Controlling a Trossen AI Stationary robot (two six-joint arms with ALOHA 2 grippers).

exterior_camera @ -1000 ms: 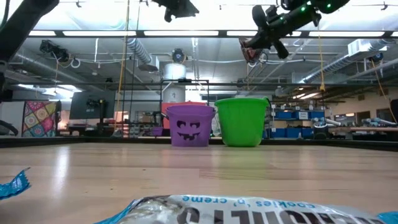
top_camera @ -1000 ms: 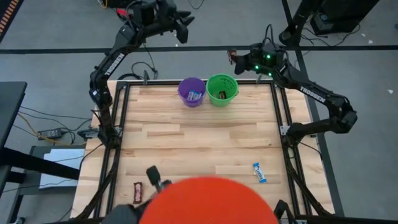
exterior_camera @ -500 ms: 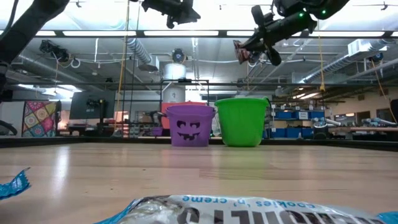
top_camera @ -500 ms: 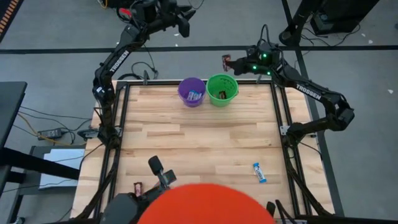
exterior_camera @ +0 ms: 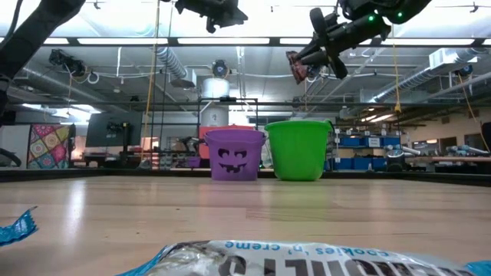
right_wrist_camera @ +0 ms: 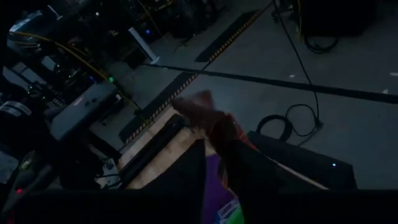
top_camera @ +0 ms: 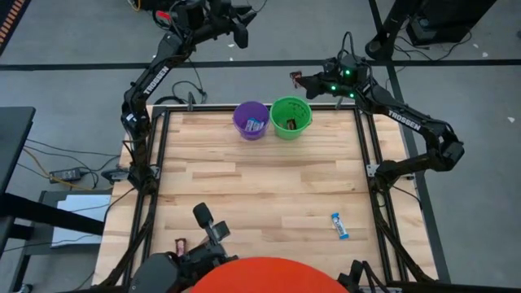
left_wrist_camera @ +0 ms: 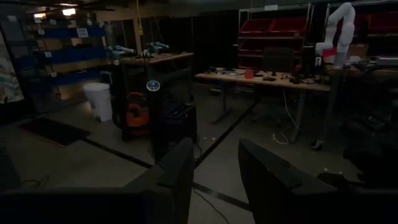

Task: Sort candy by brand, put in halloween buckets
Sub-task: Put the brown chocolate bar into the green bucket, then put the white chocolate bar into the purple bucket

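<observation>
Maroon candy above green bucket

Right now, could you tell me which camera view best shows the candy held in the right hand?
The low view: the maroon candy hangs clear against the ceiling, pinched in the right hand. The high view shows only a small dark speck beyond the green bucket. The right wrist view blurs it; the left wrist view misses it.

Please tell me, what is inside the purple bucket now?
The high view shows at least two blue-and-white candies lying inside the purple bucket. Whether more candy lies under them cannot be seen. In the low view the bucket's wall hides everything inside.
</observation>
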